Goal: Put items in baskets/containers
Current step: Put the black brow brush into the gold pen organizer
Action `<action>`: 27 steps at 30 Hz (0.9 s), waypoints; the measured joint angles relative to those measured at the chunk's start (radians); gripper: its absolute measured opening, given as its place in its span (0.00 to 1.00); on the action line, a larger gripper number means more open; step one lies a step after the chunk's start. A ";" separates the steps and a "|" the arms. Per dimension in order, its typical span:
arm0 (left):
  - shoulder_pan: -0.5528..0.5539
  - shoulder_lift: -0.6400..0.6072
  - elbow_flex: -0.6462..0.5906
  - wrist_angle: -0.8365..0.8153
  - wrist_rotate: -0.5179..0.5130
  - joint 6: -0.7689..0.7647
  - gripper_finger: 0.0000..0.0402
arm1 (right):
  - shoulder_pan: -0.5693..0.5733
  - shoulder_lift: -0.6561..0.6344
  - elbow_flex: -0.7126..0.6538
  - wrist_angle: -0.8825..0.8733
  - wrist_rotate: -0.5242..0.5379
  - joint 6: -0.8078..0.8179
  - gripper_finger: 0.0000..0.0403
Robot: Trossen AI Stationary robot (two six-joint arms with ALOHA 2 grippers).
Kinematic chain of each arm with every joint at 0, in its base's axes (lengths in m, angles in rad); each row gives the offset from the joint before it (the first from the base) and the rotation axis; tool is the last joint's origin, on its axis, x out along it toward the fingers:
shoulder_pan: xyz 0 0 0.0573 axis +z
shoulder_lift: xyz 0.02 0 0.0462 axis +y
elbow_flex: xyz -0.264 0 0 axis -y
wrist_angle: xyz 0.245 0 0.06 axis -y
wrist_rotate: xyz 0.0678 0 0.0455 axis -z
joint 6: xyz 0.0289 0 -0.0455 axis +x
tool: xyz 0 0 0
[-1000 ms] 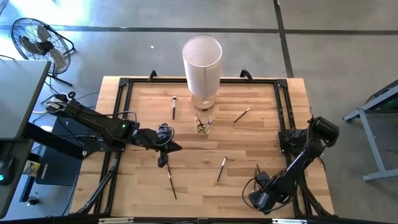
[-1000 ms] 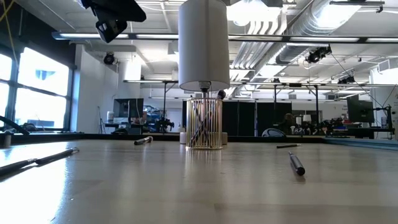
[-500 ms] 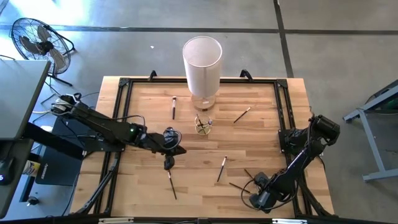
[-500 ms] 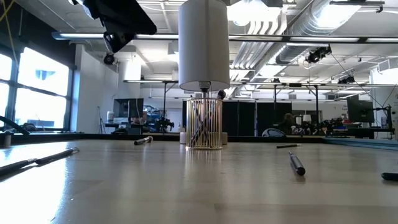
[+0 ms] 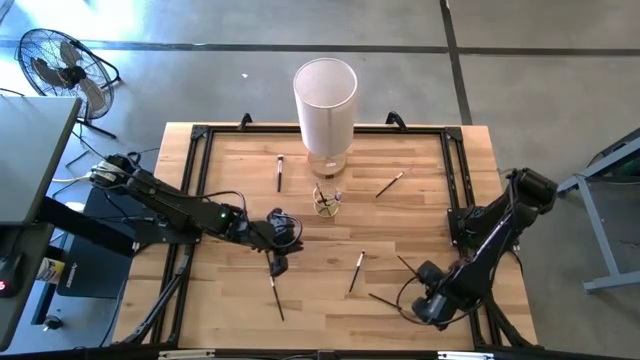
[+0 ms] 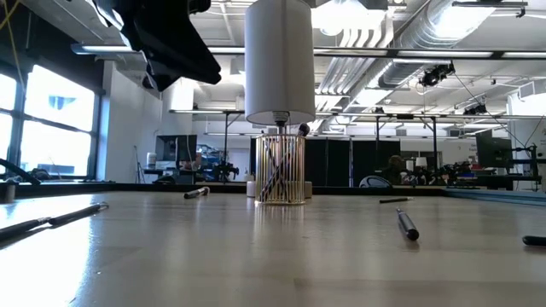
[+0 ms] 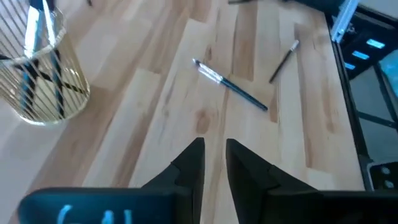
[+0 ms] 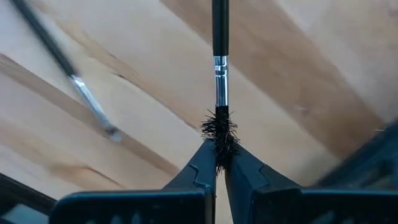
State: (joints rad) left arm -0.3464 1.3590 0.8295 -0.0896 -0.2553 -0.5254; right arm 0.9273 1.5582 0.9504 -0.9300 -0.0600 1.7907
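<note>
The gold wire cup (image 5: 327, 203) stands mid-table with several brushes in it, also seen in the left wrist view (image 7: 40, 71). My right gripper (image 8: 219, 158), near the table's near right corner (image 5: 422, 284), is shut on a dark brush (image 5: 405, 265). Another brush (image 5: 385, 298) lies flat on the table beside it. My left gripper (image 7: 213, 155) hovers left of centre (image 5: 288, 230), high in the low view (image 6: 200, 68). It slants toward the table's right, its fingers slightly apart with nothing between them. Loose brushes (image 5: 357, 270) (image 5: 275, 290) (image 5: 280, 173) (image 5: 390, 184) lie flat on the wood. My right gripper pinches the brush by its black bristle tuft (image 8: 219, 134), between the ends of its two fingers. The silver ferrule and dark handle (image 8: 219, 31) run straight on away from the fingers, toward the table's far left. Whether the handle rests on the table, I cannot tell.
A tall white cylinder (image 5: 325, 105) stands just behind the cup, near the far edge. A black frame (image 5: 195, 180) runs round the tabletop. Open wood lies between the cup and the near edge.
My left gripper has moved toward the table's right, closer to the cup. My right gripper has drawn back toward the right and far side, and the brush at its fingers has swung round and slid farther from the near edge. A second brush has come into view beside it.
</note>
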 joint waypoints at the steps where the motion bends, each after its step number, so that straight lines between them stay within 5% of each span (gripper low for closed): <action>1: 0.000 0.000 0.000 0.012 -0.012 0.015 0.17 | -0.007 -0.011 0.000 0.002 0.001 -0.024 0.02; 10: 0.038 0.030 0.113 0.026 0.033 0.257 0.31 | -0.190 -0.115 0.004 0.052 -0.013 -0.320 0.02; 17: 0.059 0.179 0.356 -0.285 0.037 0.416 0.41 | -0.383 -0.089 0.160 -0.057 -0.020 -0.652 0.02; 27: 0.059 0.453 0.796 -0.642 -0.055 0.544 0.42 | -0.536 0.006 0.360 -0.170 -0.037 -0.926 0.02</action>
State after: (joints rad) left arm -0.2874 1.8124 1.6250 -0.7316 -0.3105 0.0186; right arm 0.3916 1.5639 1.3104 -1.0995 -0.0970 0.8645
